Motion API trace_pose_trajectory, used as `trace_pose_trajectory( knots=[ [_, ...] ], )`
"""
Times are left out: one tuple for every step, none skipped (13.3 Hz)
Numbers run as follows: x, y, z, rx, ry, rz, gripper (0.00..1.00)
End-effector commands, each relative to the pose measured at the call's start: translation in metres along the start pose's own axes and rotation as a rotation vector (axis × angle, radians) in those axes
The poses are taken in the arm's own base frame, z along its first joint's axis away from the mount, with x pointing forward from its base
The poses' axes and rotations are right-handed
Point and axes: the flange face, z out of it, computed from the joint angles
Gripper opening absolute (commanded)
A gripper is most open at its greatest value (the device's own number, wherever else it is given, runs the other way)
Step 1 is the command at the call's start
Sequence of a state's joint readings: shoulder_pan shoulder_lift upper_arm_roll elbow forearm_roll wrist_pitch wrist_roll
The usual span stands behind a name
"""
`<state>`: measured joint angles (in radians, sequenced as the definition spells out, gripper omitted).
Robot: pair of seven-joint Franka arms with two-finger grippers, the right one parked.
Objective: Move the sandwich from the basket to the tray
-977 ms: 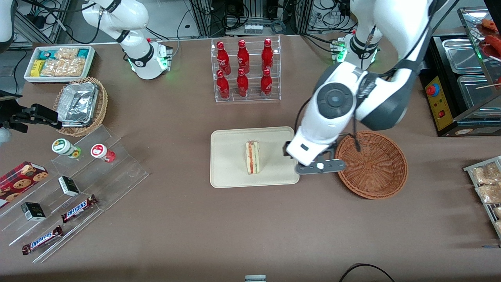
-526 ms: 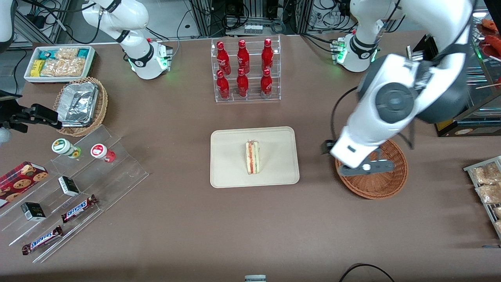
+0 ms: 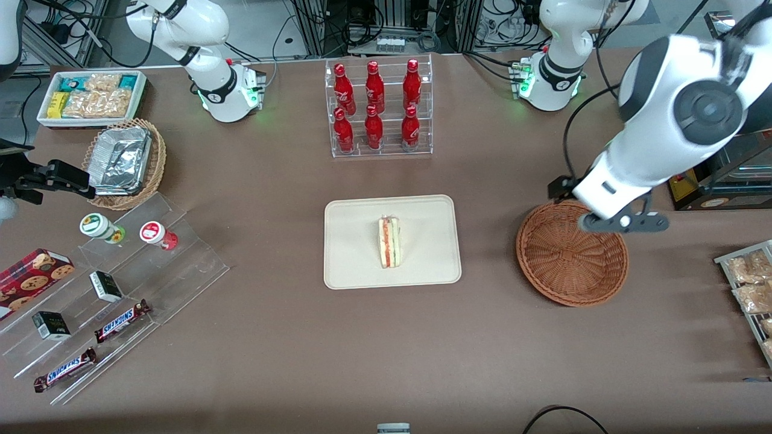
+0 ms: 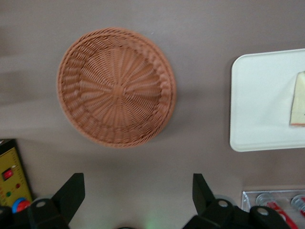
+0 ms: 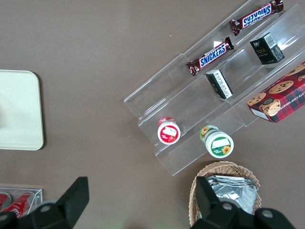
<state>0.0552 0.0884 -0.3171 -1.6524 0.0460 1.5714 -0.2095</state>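
- Starting from the jaws: your left arm's gripper point(image 4: 138, 200) had its two fingers point(image 4: 71, 193) spread wide apart with nothing between them, so it was released and carrying nothing.
- You had that gripper point(image 3: 624, 222) raised over the table, above the basket's point(image 3: 572, 260) rim on the edge farther from the front camera and toward the working arm's end of the table. I judge that a clear, parked height, touching nothing.
- The wrist camera looked straight down at the basket point(image 4: 116, 87), and its woven floor was bare; no food lay in it.
- Relative to the basket, the tray point(image 3: 356, 241) sat well apart, toward the parked arm's end of the table, flat on the brown cloth.
- The sandwich point(image 3: 389, 242) stood on the tray near its middle, on one bread face's edge, with its red and green filling layers turned up toward the front camera. From the wrist only a pale sliver of it point(image 4: 298, 98) showed on the tray point(image 4: 259, 100).
- My reading is that the sandwich sat mid-tray so that it stayed well inside the low rim, with no corner hanging over.
- Judged from where things lay, your task looked complete: basket empty, sandwich on tray, gripper free.
- If anything remained, I would say it was only bringing the arm to rest away from the basket.
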Motion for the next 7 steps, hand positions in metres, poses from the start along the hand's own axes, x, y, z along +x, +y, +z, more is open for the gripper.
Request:
trace_pose_trajectory(
  knots=[
    [-0.033, -0.036, -0.017, -0.010, -0.035, 0.026, 1.00],
    [-0.042, -0.044, -0.025, -0.008, -0.046, 0.023, 1.00],
    [-0.052, -0.053, -0.035, -0.008, -0.047, 0.008, 1.00],
    [-0.060, -0.060, -0.043, -0.020, -0.054, -0.007, 1.00],
    [-0.067, -0.065, -0.051, -0.042, -0.064, -0.014, 1.00],
    [-0.070, -0.073, -0.057, -0.048, -0.077, -0.027, 1.00],
    [-0.073, -0.075, -0.061, -0.047, -0.086, -0.029, 1.00]
  ],
)
